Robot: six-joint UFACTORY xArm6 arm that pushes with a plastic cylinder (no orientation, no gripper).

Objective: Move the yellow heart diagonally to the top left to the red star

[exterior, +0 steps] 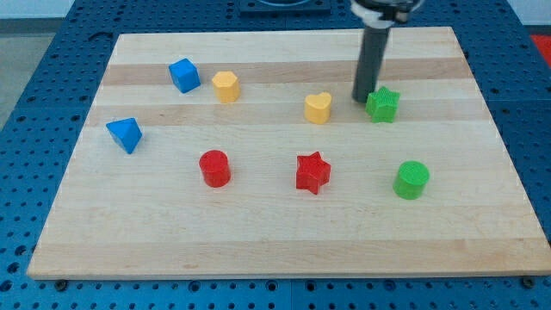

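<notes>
The yellow heart point(318, 108) lies on the wooden board right of centre. The red star point(312, 173) lies below it, toward the view's bottom. My tip point(362, 100) is at the end of the dark rod, to the right of the yellow heart with a gap between them, and right against the left side of the green star point(382, 105).
A blue cube point(183, 75) and a yellow hexagon block point(225, 86) lie at upper left. A blue triangular block point(125, 134) is at the left, a red cylinder point(214, 168) left of the red star, a green cylinder point(411, 180) at lower right. The board's edge point(284, 274) runs along the bottom.
</notes>
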